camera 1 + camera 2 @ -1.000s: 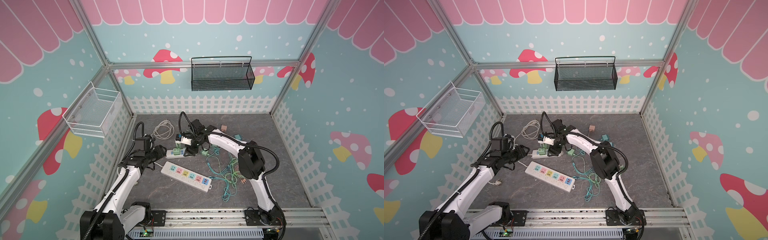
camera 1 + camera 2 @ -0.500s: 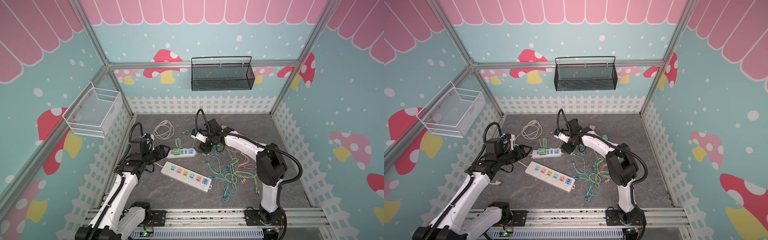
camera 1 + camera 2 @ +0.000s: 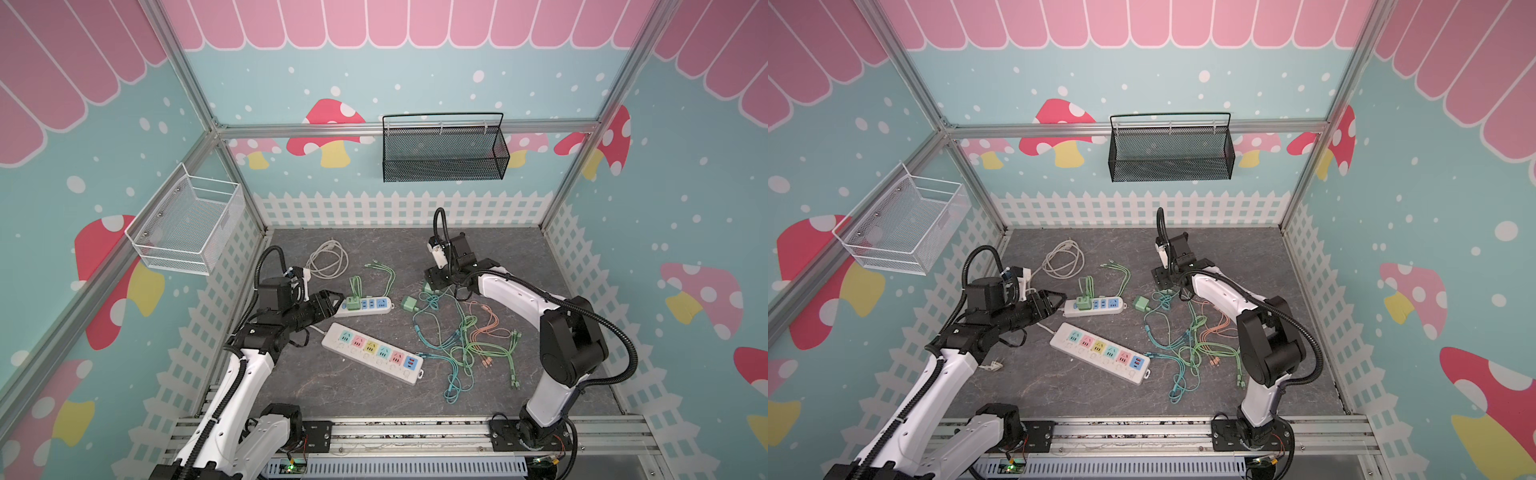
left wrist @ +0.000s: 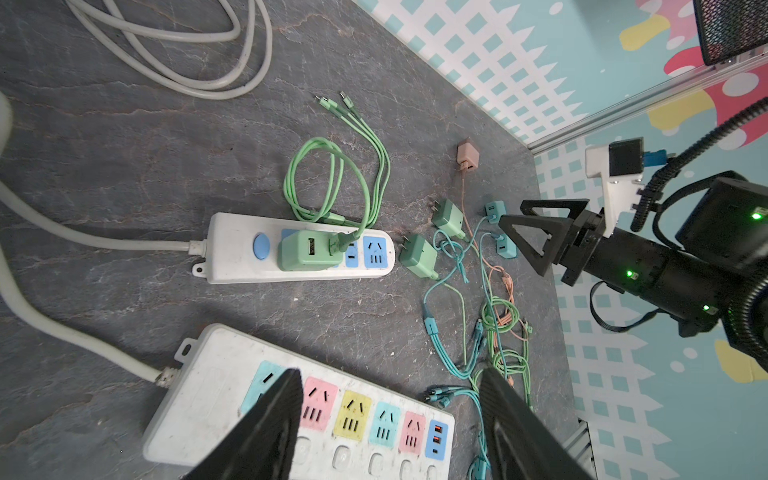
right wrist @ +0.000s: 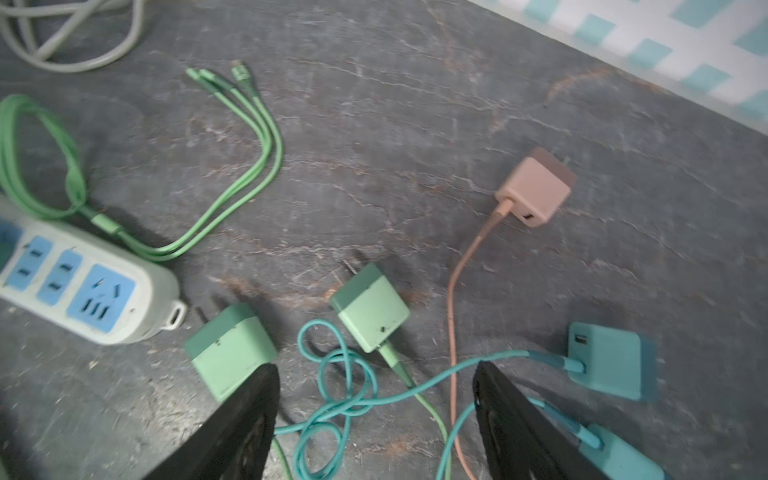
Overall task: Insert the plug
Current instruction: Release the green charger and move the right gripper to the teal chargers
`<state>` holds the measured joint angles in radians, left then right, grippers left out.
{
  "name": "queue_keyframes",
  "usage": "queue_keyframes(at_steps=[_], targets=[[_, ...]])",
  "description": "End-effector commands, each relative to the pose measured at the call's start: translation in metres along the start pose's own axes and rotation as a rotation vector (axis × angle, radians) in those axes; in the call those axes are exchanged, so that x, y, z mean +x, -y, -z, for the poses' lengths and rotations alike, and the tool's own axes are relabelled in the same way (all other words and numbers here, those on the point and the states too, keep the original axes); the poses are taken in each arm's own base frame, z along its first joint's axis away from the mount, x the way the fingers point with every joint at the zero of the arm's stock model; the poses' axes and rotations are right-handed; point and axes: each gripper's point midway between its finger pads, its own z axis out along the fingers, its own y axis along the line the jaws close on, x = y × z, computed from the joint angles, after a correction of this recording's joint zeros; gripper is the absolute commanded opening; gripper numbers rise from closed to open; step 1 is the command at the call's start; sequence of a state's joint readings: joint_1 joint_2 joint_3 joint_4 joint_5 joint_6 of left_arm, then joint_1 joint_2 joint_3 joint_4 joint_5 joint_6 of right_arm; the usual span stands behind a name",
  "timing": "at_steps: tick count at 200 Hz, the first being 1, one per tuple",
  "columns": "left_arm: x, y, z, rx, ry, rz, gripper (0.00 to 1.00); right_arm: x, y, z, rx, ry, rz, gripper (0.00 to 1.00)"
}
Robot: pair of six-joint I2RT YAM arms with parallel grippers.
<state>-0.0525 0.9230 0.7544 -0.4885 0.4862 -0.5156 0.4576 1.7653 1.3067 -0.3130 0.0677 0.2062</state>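
A dark grey, stone-veined counter (image 3: 519, 257) is lying inside a booth of teal walls (image 3: 457, 75) that are carrying white dots and red-and-yellow mushrooms (image 3: 328, 129). A band of pink scallops (image 3: 374, 25) is running along the top of the walls, and a printed white picket fence (image 3: 395, 208) is skirting the counter's far, left and right edges. Aluminium frame bars (image 3: 270, 132) are meeting above the far corners. A black mesh basket (image 3: 442, 168) is hanging on the far wall, and a white wire basket (image 3: 183, 226) on the left wall. An aluminium rail (image 3: 407, 436) is running along the near edge. Soft, even light is filling the booth.
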Motion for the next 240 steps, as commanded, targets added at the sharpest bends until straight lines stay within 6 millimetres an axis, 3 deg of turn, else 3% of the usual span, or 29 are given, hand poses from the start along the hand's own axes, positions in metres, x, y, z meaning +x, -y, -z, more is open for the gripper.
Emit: queue_keyframes(at_steps=[1, 50, 78, 108, 164, 240], targets=[[0.000, 0.004, 0.003, 0.025, 0.004, -0.019, 0.67, -0.014, 0.036, 0.009, 0.134, 0.086, -0.243, 0.79], [0.000, 0.004, 0.004, 0.023, 0.011, -0.021, 0.68, 0.000, 0.084, 0.000, 0.354, 0.043, -0.514, 0.90], [0.000, 0.002, 0.003, 0.016, 0.012, -0.019, 0.68, 0.004, 0.101, -0.004, 0.460, -0.018, -0.628, 0.92], [0.000, 0.001, 0.003, 0.012, 0.012, -0.018, 0.68, 0.007, 0.106, -0.019, 0.501, -0.068, -0.660, 0.92], [0.003, -0.002, 0.003, 0.003, 0.012, -0.013, 0.67, 0.017, 0.121, -0.015, 0.565, -0.046, -0.848, 0.87], [0.004, -0.003, 0.006, 0.001, 0.026, -0.017, 0.68, 0.036, 0.133, -0.030, 0.556, -0.078, -1.013, 0.82]])
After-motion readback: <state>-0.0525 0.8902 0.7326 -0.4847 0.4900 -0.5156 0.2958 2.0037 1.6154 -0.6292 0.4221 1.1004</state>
